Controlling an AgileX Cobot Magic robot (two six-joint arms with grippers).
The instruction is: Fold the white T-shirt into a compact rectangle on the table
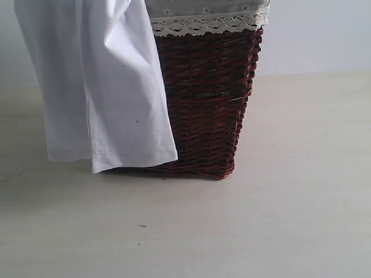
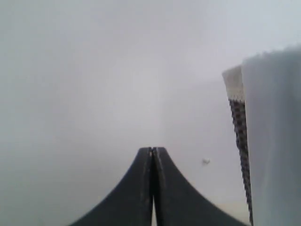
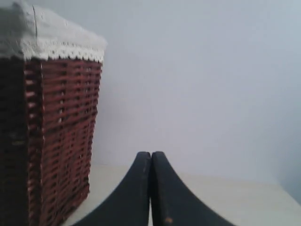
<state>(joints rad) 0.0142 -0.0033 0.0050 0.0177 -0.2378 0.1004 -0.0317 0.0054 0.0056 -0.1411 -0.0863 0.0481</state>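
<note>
The white T-shirt (image 1: 98, 87) hangs over the left side of the dark wicker basket (image 1: 208, 104), its hem just above the table (image 1: 232, 231). The left wrist view catches the shirt (image 2: 275, 136) as a white drape beside the basket's edge (image 2: 240, 127). My left gripper (image 2: 152, 150) is shut with nothing between its fingers, away from the shirt. My right gripper (image 3: 151, 154) is also shut and empty, beside the basket (image 3: 61, 136). Neither gripper shows in the exterior view.
The basket has a lace-trimmed pale liner (image 1: 208, 23) folded over its rim. A pale wall (image 1: 313, 35) rises behind the table.
</note>
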